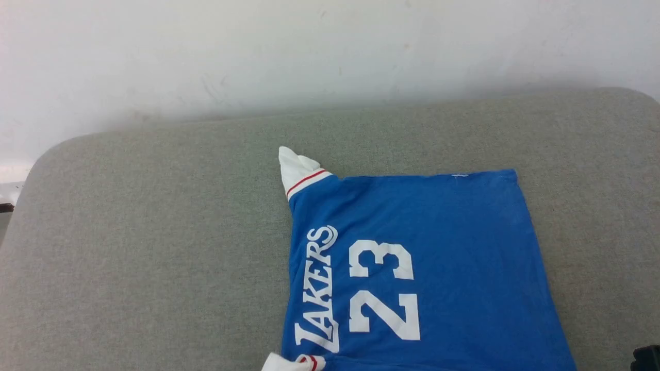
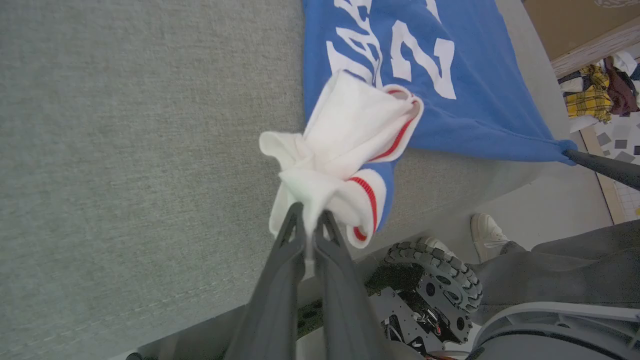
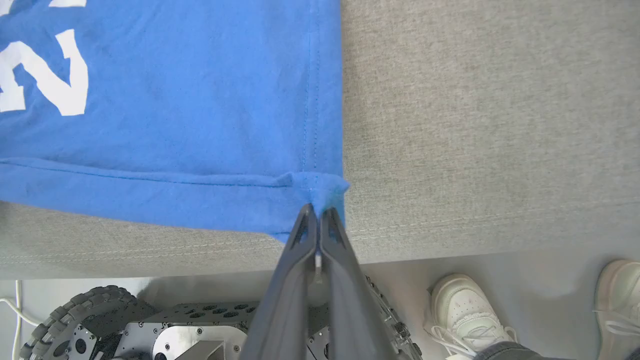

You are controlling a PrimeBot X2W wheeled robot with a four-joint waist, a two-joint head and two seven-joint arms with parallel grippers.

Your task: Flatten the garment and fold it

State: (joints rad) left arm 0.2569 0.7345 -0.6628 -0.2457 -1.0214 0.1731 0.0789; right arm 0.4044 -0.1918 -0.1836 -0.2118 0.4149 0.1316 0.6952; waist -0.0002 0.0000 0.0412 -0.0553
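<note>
The garment (image 1: 428,257), a bright blue jersey T-shirt with white lettering and a white number, lies on the grey padded table (image 1: 154,247), reaching close to its near edge. One white sleeve end (image 1: 296,170) with a red stripe points toward the far side. In the left wrist view my left gripper (image 2: 312,217) is shut on the other bunched white sleeve end (image 2: 345,145) at the near table edge. In the right wrist view my right gripper (image 3: 317,212) is shut on the blue hem corner (image 3: 325,187). The right gripper's dark finger (image 2: 602,167) also shows in the left wrist view.
A white wall (image 1: 309,51) stands behind the table. Below the near table edge are the robot's wheeled base (image 3: 150,325) and a person's white shoes (image 3: 467,310). A heap of clothes (image 2: 597,90) lies on the floor off to one side.
</note>
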